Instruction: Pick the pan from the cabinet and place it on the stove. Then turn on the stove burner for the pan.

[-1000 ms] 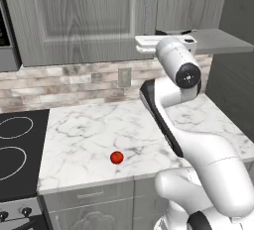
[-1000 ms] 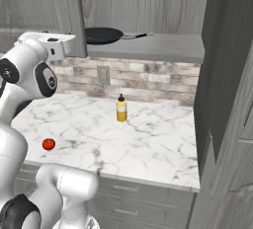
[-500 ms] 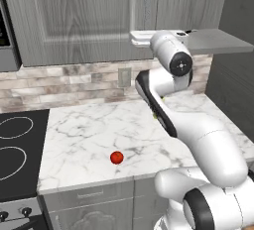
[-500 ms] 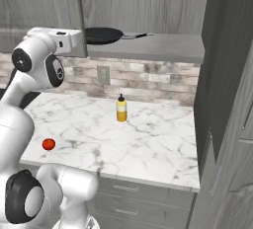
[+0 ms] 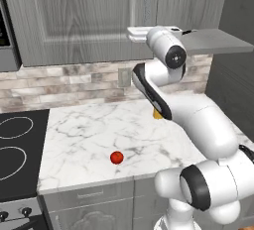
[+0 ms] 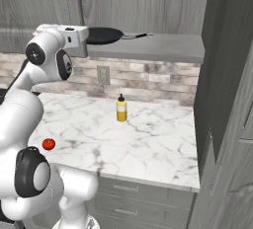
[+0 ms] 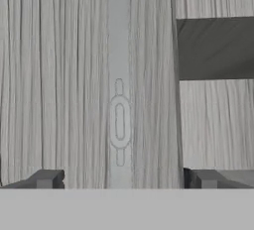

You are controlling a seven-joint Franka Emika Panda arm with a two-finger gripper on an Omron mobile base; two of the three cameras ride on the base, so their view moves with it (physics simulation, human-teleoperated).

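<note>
The black pan (image 6: pixel 104 35) lies on the grey shelf (image 6: pixel 163 49) of the cabinet (image 5: pixel 74 16), its thin handle pointing right. My gripper (image 5: pixel 133 34) is raised to shelf height, just left of the pan in the right base view and apart from it. In the hand view the gripper (image 7: pixel 124 179) is open and holds nothing. It faces the wood-grain edge of a cabinet door with its oval handle (image 7: pixel 119 125) close ahead. The stove (image 5: pixel 20 140), with its white burner rings (image 5: pixel 11 127), sits at the far left of the counter.
A red tomato (image 5: pixel 116 157) lies near the counter's front edge. A yellow bottle (image 6: pixel 121 109) stands by the brick backsplash. A tall grey cabinet side (image 6: pixel 222 99) walls off the right. Stove knobs (image 5: pixel 22 212) line the front strip.
The arm has lifted and swung the hand up toward the shelf, closer to the pan. The jaws stayed open.
</note>
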